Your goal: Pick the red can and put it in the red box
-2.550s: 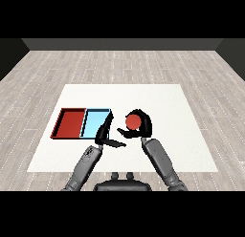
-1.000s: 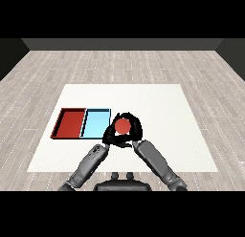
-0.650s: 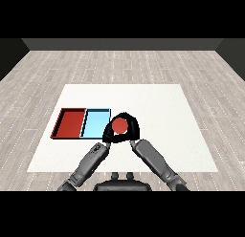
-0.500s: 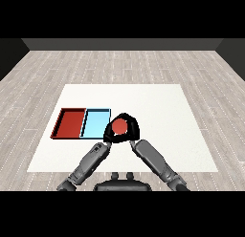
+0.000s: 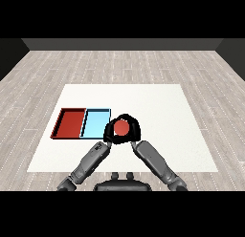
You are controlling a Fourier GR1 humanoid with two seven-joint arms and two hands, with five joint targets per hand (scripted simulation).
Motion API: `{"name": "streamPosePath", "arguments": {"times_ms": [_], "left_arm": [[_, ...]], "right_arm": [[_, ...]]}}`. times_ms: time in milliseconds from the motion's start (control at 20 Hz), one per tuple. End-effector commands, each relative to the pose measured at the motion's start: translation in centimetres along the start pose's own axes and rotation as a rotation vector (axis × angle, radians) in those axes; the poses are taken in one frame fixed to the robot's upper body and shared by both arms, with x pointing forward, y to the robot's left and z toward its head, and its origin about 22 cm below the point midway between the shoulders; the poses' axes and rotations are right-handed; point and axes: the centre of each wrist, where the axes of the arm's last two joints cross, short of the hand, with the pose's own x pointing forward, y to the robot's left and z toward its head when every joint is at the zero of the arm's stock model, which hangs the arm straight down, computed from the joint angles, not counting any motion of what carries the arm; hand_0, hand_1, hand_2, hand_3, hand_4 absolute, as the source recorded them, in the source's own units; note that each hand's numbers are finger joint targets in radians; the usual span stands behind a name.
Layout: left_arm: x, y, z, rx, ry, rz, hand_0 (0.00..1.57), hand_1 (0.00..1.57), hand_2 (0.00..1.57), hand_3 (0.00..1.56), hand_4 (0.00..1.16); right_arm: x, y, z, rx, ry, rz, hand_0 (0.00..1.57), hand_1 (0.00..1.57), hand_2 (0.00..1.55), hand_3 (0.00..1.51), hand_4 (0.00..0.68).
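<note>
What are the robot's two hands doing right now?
Left hand: curled against the red can, sharing the hold.
Right hand: curled round the red can.

both grey forearms angled inward, right robot hand and left robot hand curled, touching

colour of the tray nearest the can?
Light blue tray, beside the red can; clearest in the head view.

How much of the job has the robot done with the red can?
Picking up looks done: the right hand is curled round the red can, with the left hand close beside it. The can is right next to the light blue tray. Left to do: get it over to the red tray and put it in.
</note>
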Motion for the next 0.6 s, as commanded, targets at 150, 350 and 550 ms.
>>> {"name": "streamPosePath", "arguments": {"times_ms": [150, 350, 550], "left_arm": [[0.7, -0.4, 0.2, 0.029, -0.143, 0.051, 1.57, 1.57, 1.57, 1.51, 1.15], [0.5, -0.5, 0.2, 0.028, -0.145, 0.053, 1.57, 1.57, 1.57, 1.51, 1.15], [-0.2, -0.9, -0.1, 0.048, -0.142, 0.028, 1.57, 1.57, 1.57, 1.51, 1.14]], "right_arm": [[0.5, -1.4, -0.6, -0.006, 0.088, 0.028, 0.92, 0.92, 0.93, 0.53, 0.0], [0.2, 0.2, -0.2, 0.011, 0.106, 0.065, 0.0, 0.0, 0.0, 0.0, 0.0], [0.3, 0.6, 2.0, 0.021, 0.107, 0.054, 0.0, 0.0, 0.0, 0.0, 0.0]]}}
